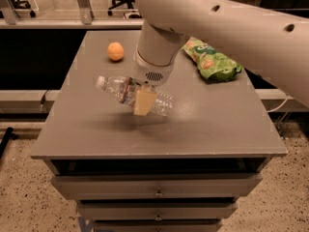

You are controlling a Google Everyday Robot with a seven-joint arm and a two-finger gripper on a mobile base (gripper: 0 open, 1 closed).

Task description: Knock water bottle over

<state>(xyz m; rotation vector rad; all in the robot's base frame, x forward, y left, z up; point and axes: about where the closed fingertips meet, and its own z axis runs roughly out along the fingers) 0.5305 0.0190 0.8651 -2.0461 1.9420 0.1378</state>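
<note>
The water bottle (115,87) is a clear ribbed bottle with a white cap. It lies steeply tilted, almost on its side, just above the grey table top (212,124), with the cap pointing left. My gripper (141,98) comes down from the big white arm and is opening around the bottle's middle. One tan finger pad (145,103) shows in front of the label band; the other finger is hidden behind the bottle.
An orange ball-like fruit (115,51) sits at the table's back left. A green snack bag (212,62) lies at the back right. Drawers (157,187) are below the table's front edge.
</note>
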